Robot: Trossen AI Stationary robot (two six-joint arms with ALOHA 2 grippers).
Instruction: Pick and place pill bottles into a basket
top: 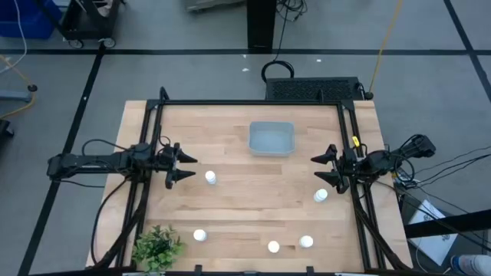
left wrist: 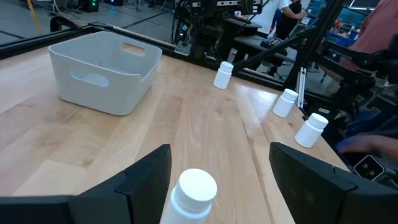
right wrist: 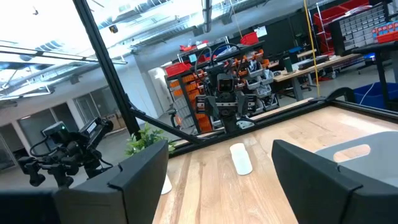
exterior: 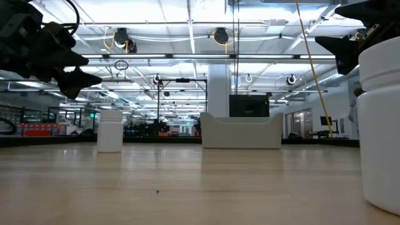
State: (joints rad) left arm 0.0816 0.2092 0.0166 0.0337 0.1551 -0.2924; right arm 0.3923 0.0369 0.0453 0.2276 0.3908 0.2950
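Five small white pill bottles stand upright on their bases on the wooden table: one [top: 210, 178] left of centre, one [top: 321, 196] at the right, and three [top: 199, 235] [top: 273, 247] [top: 306, 242] near the front edge. The grey-blue basket [top: 270, 138] sits on the far middle of the table, with nothing in it. My left gripper [top: 192, 168] is open and empty, above the table, just left of the first bottle, whose cap [left wrist: 194, 190] shows low between the fingers. My right gripper [top: 314, 169] is open and empty, above and just behind the right bottle.
A green leafy plant [top: 157, 247] stands at the near left corner. A black frame [top: 249, 103] runs round the table's far and side edges. Bare wood lies between the two grippers. In the low view one bottle [exterior: 381, 125] stands close to the camera at the right.
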